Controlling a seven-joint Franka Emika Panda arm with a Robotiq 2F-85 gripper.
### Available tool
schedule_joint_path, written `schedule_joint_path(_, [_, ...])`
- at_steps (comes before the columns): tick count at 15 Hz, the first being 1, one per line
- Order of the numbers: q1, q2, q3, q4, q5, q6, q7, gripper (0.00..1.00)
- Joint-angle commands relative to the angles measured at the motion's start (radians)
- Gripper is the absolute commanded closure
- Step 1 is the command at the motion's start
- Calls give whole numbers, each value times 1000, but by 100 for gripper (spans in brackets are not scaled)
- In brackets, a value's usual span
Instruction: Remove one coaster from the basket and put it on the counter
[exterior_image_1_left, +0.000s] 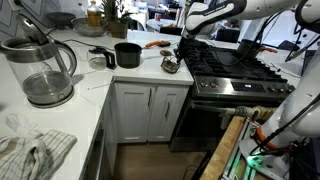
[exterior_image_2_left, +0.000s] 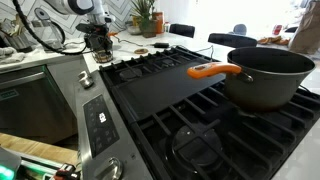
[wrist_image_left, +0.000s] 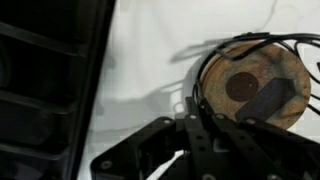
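Two things flank the gripper (exterior_image_1_left: 177, 54): stove grate (wrist_image_left: 40, 90) to its left, basket (wrist_image_left: 213, 53) ahead-right, bare white counter (wrist_image_left: 150, 45) between. Coaster (wrist_image_left: 243, 86) lies flat inside the basket. Gripper holds the basket; its fingers are nearly pressed together.

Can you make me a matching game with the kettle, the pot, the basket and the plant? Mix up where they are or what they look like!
Things:
1. kettle
2. pot
3. basket
4. plant

Clues:
A. green, at the back of the counter
B. holds a brown coaster, right beside the stove
C. clear glass, at the near end of the counter
D. black, between the kettle and the basket

Pairs: 1-C, 2-D, 3-B, 4-A
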Motion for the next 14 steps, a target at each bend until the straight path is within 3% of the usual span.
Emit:
schedule_joint_path(1, [-27,-82,-40,-90,-125,-30,42,99])
schedule_joint_path(5, [-54,-66,-62,-48,-238,-96,23,99])
schedule_joint_path(14, [-58,-10,-47,23,-269,-99,-38,99])
